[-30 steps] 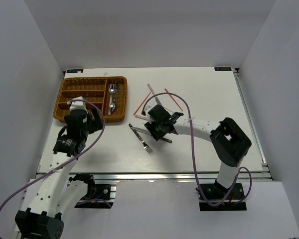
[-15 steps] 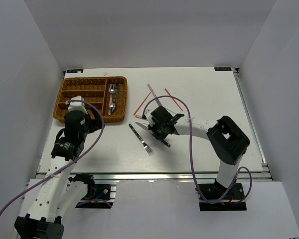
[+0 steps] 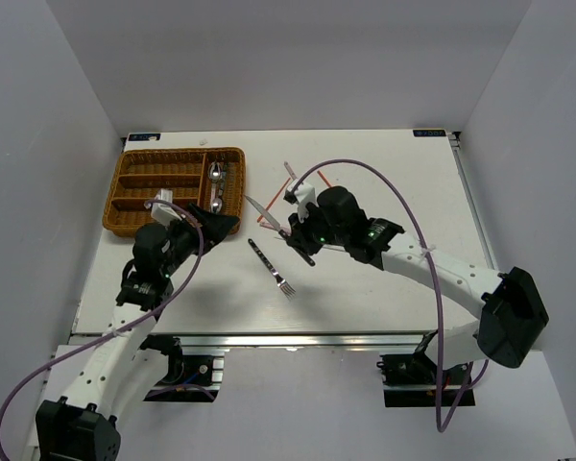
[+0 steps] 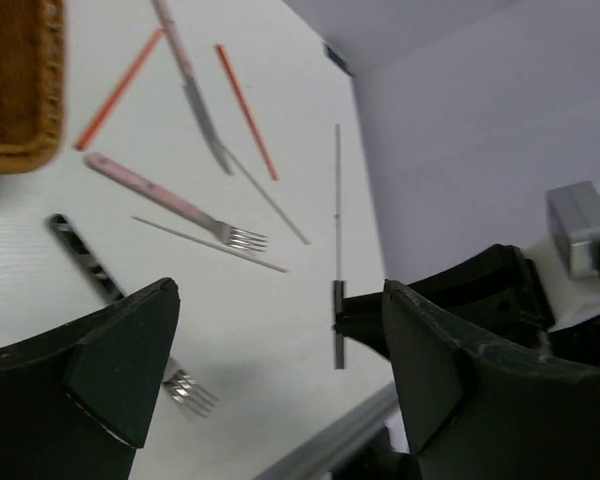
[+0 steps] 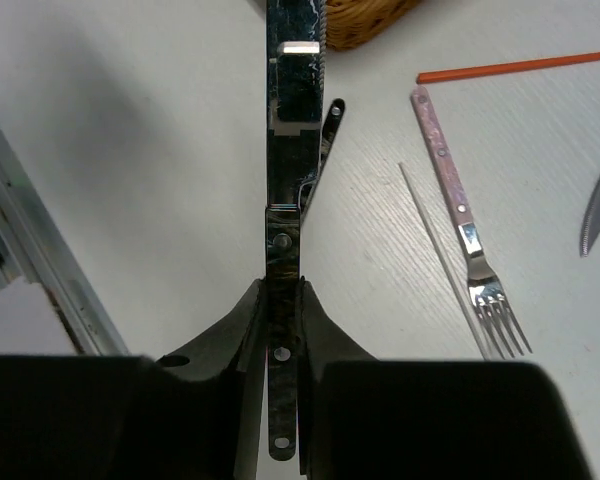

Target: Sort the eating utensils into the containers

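Clamping narrowly on the dark, riveted handle of a silver-bladed knife (image 5: 283,220), the right gripper (image 5: 283,300) holds it above the table (image 3: 394,192), just right of the wicker tray (image 3: 178,154). Silver spoons (image 3: 216,187) lie in the tray's rightmost long compartment. The left gripper (image 3: 216,223) hangs at the tray's near right corner, jaws wide and holding nothing.

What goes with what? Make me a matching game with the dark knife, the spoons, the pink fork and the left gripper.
Things:
1 dark knife
2 spoons
3 pink fork
4 left gripper

Where or how:
A open
B in the tray
C flat on the table
D held by the right gripper

Pairs: 1-D, 2-B, 3-C, 4-A
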`<action>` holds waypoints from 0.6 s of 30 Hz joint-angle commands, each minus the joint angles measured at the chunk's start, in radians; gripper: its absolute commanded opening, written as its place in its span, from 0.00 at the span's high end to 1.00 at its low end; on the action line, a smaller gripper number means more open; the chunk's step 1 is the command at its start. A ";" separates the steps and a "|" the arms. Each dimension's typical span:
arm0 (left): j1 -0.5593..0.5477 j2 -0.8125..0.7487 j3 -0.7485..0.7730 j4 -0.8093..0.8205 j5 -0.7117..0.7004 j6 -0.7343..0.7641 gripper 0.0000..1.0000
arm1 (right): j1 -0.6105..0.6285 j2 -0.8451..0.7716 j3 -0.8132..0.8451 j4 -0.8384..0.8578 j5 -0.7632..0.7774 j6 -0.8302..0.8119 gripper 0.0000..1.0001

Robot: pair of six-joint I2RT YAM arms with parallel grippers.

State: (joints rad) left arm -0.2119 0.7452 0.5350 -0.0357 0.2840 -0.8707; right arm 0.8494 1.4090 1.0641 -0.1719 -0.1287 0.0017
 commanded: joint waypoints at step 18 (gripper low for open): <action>-0.083 0.121 -0.052 0.378 0.066 -0.180 0.31 | 0.128 -0.022 0.151 -0.052 0.038 0.103 1.00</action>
State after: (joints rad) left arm -0.2878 0.8696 0.4839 0.3328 0.3687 -1.0718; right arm 0.9657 1.4014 1.1561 -0.2356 -0.0967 0.0982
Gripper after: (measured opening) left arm 0.715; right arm 0.166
